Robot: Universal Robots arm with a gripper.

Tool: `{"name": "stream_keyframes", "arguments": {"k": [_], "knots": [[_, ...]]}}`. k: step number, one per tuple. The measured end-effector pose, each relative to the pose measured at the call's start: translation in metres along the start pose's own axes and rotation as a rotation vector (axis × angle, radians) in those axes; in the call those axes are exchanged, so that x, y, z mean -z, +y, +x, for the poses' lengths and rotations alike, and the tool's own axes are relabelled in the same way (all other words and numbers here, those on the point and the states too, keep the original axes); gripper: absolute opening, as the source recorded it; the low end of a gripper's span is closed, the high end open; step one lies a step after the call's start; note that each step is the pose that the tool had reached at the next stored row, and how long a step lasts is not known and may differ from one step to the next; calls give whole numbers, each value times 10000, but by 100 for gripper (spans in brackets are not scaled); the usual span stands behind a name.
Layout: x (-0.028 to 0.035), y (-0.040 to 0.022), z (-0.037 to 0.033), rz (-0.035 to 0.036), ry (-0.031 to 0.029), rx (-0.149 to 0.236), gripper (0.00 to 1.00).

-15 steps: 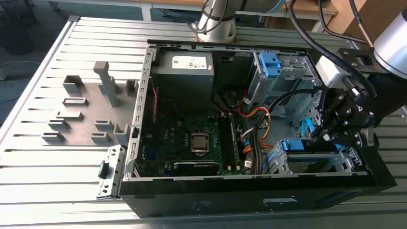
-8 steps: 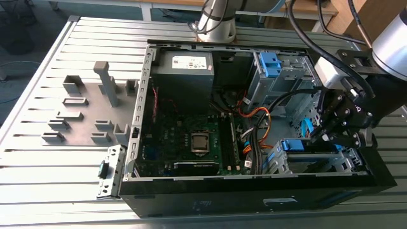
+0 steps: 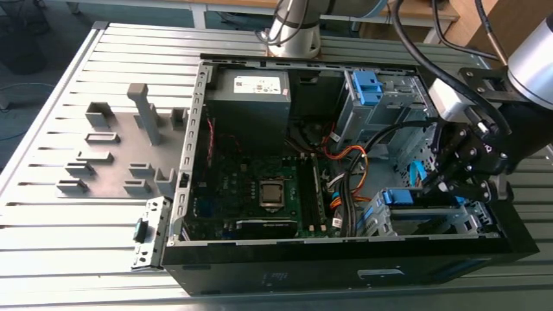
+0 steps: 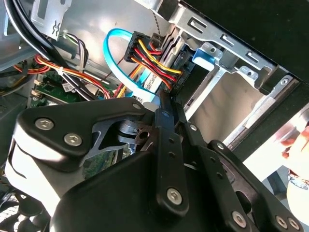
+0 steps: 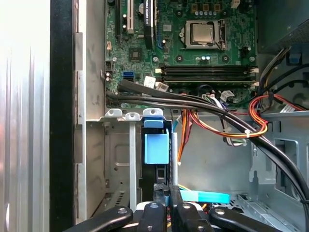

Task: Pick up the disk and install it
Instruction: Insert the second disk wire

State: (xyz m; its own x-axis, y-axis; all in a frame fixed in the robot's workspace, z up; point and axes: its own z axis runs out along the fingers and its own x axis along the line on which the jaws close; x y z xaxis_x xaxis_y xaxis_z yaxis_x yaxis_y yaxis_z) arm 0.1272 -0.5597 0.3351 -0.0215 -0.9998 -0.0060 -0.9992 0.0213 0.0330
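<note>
The disk stands edge-on in the bay, bright blue frame showing; the claw, pressed together, sits just beside it.

Disk: only the blue frame end shows in the first wrist view. Its label and flat faces are hidden inside the drive cage.

Gripper: the body is cut off by the picture's edge in both wrist views.

Motherboard: largely covered by the gripper's body in the second wrist view.

Pale shape: blurred and cut off at the picture's edge, so what it is cannot be told.

Counter: runs out of the exterior view.
</note>
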Motion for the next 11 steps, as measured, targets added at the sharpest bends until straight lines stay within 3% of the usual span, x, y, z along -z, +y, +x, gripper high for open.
{"name": "stream_keyframes", "arguments": {"k": [4,11], "knots": [[36,2,1,-4,-21,19,16],[29,1,31,-6,-112,74,16]]}}
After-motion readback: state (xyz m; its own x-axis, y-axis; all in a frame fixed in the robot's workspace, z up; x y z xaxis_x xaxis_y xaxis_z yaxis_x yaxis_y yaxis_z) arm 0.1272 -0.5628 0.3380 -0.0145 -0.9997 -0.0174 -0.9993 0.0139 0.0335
